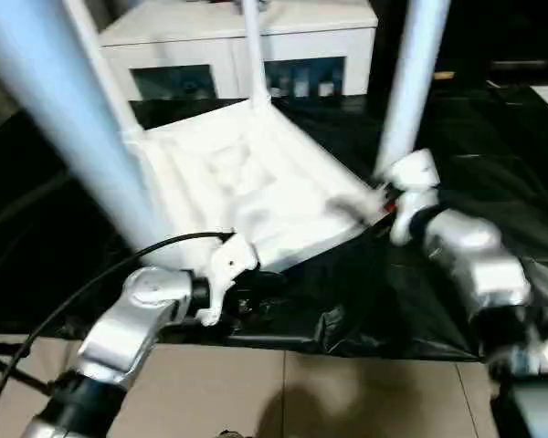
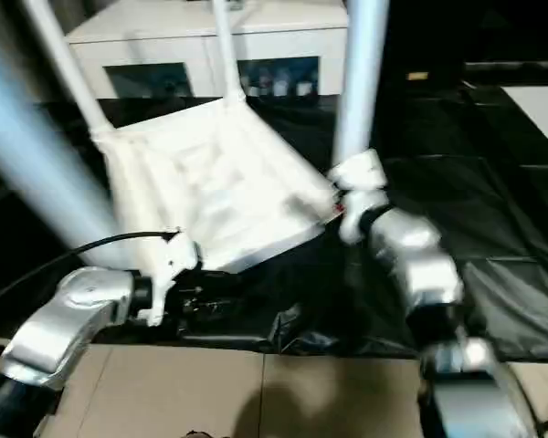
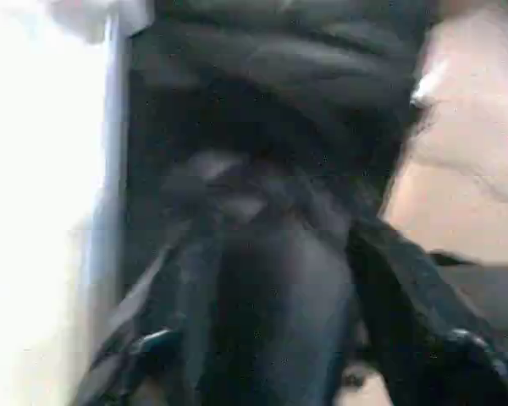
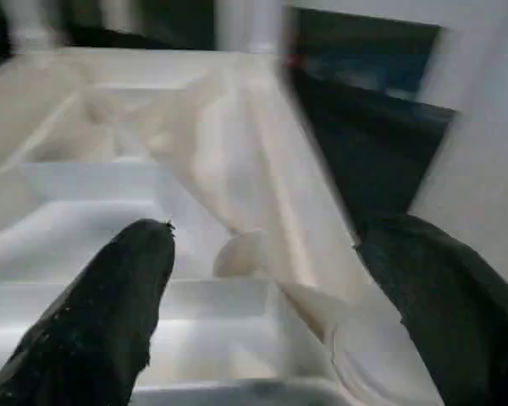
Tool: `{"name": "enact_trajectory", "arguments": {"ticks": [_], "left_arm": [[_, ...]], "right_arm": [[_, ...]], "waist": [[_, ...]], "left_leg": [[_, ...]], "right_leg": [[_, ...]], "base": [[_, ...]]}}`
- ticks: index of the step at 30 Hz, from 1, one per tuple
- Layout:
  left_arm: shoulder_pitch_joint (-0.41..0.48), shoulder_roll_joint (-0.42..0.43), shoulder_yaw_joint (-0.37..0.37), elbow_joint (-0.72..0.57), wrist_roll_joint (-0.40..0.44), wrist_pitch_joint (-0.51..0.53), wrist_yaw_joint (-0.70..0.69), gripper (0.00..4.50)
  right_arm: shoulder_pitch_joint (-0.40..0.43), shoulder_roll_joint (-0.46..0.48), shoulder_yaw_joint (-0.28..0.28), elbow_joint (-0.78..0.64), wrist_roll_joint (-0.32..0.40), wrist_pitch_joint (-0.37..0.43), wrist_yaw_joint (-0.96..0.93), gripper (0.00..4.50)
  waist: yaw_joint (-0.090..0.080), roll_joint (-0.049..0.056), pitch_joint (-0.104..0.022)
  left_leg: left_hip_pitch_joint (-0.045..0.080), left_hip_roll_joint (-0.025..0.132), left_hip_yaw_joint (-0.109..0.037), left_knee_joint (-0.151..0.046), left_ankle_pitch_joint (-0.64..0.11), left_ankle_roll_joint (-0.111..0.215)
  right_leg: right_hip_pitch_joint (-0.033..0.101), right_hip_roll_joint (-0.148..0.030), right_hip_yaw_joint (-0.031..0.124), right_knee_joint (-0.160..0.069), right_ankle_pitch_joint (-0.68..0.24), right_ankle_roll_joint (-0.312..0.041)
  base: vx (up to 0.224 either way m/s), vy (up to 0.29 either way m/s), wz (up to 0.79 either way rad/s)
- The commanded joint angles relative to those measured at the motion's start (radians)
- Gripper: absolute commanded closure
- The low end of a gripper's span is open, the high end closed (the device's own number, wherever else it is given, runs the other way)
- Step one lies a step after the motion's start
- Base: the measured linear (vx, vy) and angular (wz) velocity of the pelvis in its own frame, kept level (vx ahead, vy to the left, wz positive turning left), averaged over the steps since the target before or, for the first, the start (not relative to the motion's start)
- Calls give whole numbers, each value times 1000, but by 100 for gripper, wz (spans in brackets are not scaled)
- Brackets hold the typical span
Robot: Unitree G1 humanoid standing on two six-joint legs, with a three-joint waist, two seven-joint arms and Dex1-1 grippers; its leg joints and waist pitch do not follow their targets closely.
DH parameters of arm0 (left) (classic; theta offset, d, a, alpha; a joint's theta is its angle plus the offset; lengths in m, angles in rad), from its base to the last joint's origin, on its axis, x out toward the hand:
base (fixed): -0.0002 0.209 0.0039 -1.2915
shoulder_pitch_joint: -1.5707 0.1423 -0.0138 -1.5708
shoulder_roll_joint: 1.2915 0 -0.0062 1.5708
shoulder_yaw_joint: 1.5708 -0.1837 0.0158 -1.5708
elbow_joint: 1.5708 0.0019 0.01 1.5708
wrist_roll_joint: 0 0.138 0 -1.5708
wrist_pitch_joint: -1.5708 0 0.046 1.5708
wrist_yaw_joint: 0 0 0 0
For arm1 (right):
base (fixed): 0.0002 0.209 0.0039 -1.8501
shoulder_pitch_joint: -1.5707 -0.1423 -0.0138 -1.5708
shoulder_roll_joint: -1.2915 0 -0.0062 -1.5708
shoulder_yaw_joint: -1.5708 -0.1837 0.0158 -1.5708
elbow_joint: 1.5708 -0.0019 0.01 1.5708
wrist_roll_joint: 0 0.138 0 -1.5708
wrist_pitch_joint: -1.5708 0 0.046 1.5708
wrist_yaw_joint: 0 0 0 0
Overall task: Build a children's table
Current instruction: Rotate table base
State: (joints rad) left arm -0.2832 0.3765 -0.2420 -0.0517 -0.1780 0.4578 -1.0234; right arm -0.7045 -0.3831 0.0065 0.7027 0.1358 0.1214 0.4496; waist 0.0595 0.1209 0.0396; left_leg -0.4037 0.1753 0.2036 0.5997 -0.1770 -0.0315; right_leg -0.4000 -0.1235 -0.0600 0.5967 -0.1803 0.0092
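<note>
My right gripper (image 4: 262, 279) gapes over the white ribbed plastic tabletop (image 1: 256, 196); left gripper (image 3: 305, 372) released. I should clamp the rim squarely.

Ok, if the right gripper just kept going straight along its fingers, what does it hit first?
Most likely the ribbed underside of the tabletop. The right gripper is open and points across those ribs, toward the far rim where legs stand. Depth is unclear, so contact could come sooner.

Smooth white plastic tabletop (image 1: 256, 196) with ribbed underside lies on crinkled, faintly glossy black sheeting (image 1: 493, 192); forearms brushed silver metal.
</note>
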Motion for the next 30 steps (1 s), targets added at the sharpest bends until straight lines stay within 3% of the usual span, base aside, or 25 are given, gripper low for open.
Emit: {"name": "enact_trajectory", "arguments": {"ticks": [1,5,6,7,12,15,16,19,21,25,30], "left_arm": [[10,26,39,-18,-5,26,7,146],[20,25,77,-34,-41,31,17,119],[24,39,79,-37,-44,33,12,108],[31,58,80,-38,-46,31,2,102],[73,114,119,-52,-80,23,-31,62],[77,117,171,-22,-91,5,-6,37],[71,110,191,-5,-94,-2,9,27],[51,105,233,47,-104,-20,45,13],[51,125,236,77,-101,-26,41,6],[50,126,256,91,-133,-33,21,6],[-17,47,285,107,-199,-44,30,6]], "right_arm": [[-28,-44,-70,99,-29,-23,-129,34],[-71,-69,-94,210,-32,-88,-190,34],[-76,-67,-91,220,-32,-101,-166,34],[-81,-59,-87,224,-32,-120,-136,34],[-69,-23,-54,199,-20,-165,-30,34],[-51,-10,-29,195,-30,-190,-20,34],[-44,-5,-28,194,-31,-184,-22,34],[-14,9,-26,191,-56,-154,-60,34],[13,21,-27,188,-76,-143,-95,34],[26,30,-30,214,-80,-141,-140,34],[36,41,-15,239,-103,-145,-145,34]], "waist": [[-10,-22,-65],[-1,-21,-68],[0,-24,-69],[-2,-24,-71],[-32,-31,-72],[-40,-28,-72],[-39,-31,-72],[-33,-26,-67],[-28,-14,-67],[-28,-19,-69],[-23,-25,-70]], "left_leg": [[33,38,-19,-76,-259,24],[43,36,-12,-67,-221,37],[40,35,-13,-67,-211,42],[27,32,-16,-65,-184,59],[9,31,-21,-58,-146,119],[18,33,-18,-55,-152,139],[20,33,-17,-55,-156,139],[27,35,-17,-60,-198,111],[33,37,-18,-64,-220,88],[32,35,-18,-67,-236,65],[30,34,-15,-63,-220,73]], "right_leg": [[30,-18,22,-66,-242,-205],[25,-12,21,-66,-199,-221],[30,-12,20,-63,-187,-220],[39,-12,17,-55,-159,-218],[50,-17,9,-46,-111,-240],[42,-15,9,-49,-119,-259],[41,-14,10,-51,-125,-261],[36,-11,12,-55,-183,-252],[32,-11,13,-56,-204,-244],[34,-10,14,-52,-174,-245],[36,-15,16,-53,-167,-253]], "base": [[0,0,0],[0,0,0],[0,0,0],[0,0,0],[0,0,0],[0,0,0],[0,0,0],[0,0,0],[0,0,0],[0,0,0],[0,0,0]]}}
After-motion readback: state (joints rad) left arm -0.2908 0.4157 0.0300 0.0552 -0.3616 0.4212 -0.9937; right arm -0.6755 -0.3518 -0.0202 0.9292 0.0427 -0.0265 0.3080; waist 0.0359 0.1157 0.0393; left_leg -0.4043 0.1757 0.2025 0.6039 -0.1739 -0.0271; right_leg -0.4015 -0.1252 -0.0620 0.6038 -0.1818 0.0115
